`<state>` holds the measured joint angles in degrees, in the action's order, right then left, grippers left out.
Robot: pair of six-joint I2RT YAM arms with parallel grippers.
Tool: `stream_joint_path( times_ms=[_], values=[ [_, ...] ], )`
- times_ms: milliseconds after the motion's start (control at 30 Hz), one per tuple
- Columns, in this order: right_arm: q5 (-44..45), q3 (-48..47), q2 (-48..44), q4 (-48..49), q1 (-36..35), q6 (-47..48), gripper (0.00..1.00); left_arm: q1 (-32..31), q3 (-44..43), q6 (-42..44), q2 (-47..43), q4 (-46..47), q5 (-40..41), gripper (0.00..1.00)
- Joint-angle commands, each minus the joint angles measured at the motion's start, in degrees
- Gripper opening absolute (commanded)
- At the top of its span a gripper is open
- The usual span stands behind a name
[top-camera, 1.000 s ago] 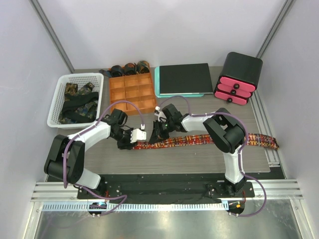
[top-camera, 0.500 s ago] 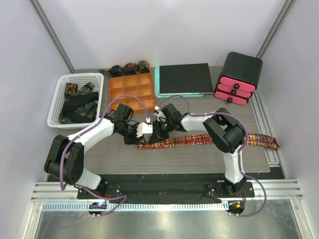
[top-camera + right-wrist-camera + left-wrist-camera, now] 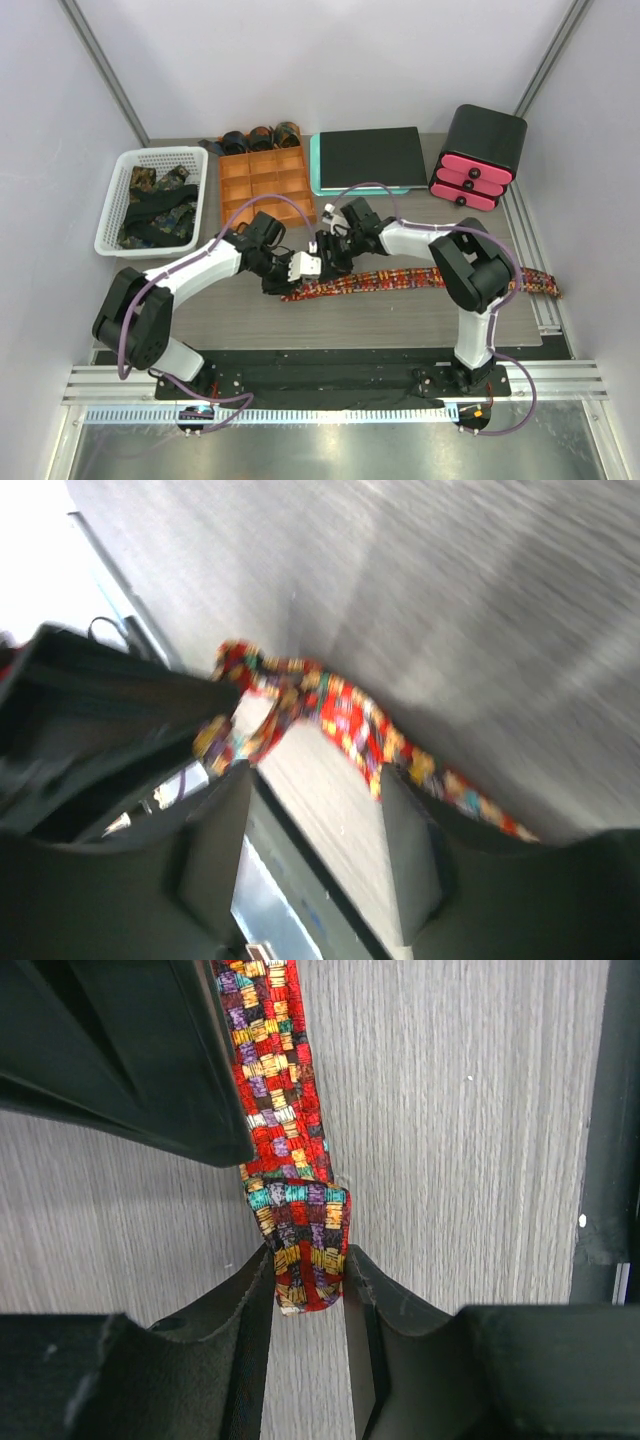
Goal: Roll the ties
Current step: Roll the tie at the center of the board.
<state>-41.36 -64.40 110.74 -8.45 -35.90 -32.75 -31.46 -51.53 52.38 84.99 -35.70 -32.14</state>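
The red-orange checked tie [image 3: 400, 278] lies flat across the table's near half, from centre to the right edge. My left gripper [image 3: 305, 266] is at its left end. In the left wrist view the gripper [image 3: 307, 1275] is shut on the tie's folded-over end [image 3: 300, 1250], which is pinched between both fingers. My right gripper [image 3: 328, 250] hovers just behind that end. In the blurred right wrist view its jaws [image 3: 315, 770] stand wide apart with the tie [image 3: 345, 715] running past the fingertips. Several dark rolled ties [image 3: 260, 137] sit in the back row of the orange tray.
A white basket [image 3: 112, 200] at the left holds loose dark patterned ties [image 3: 155, 205]. The orange compartment tray [image 3: 265, 185] is behind the grippers. A black-and-teal folder [image 3: 365, 158] and a black chest with pink drawers [image 3: 480, 155] stand at the back right.
My left gripper has moved right and closer to the right gripper, carrying the tie's left end with it. The right arm has shifted a little to the right.
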Motion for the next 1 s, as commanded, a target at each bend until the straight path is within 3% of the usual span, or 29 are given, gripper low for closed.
stream_joint_path(
  times_ms=[0,67,200,600,967],
  values=[
    [-4.86,2.35,-5.71,-1.05,2.76,0.76,0.63,-1.32,-2.52,-2.72,1.93,2.13,1.64,0.33],
    [-6.71,2.96,-5.88,-0.87,4.08,0.41,0.63,-1.5,-2.79,-3.16,2.81,2.39,2.52,0.33],
    [-6.89,3.49,-5.18,-1.13,5.4,0.5,0.52,-1.85,-3.23,-3.95,4.57,3.09,3.49,0.34],
    [-7.77,8.77,-2.2,14.68,2.59,-9.78,0.49,-4.83,-4.55,-8.34,8.88,6.79,6.04,0.35],
    [-7.5,5.34,3.96,18.38,0.22,-12.33,0.42,-4.92,-5.42,-8.78,10.02,6.96,7.0,0.36]
  ],
)
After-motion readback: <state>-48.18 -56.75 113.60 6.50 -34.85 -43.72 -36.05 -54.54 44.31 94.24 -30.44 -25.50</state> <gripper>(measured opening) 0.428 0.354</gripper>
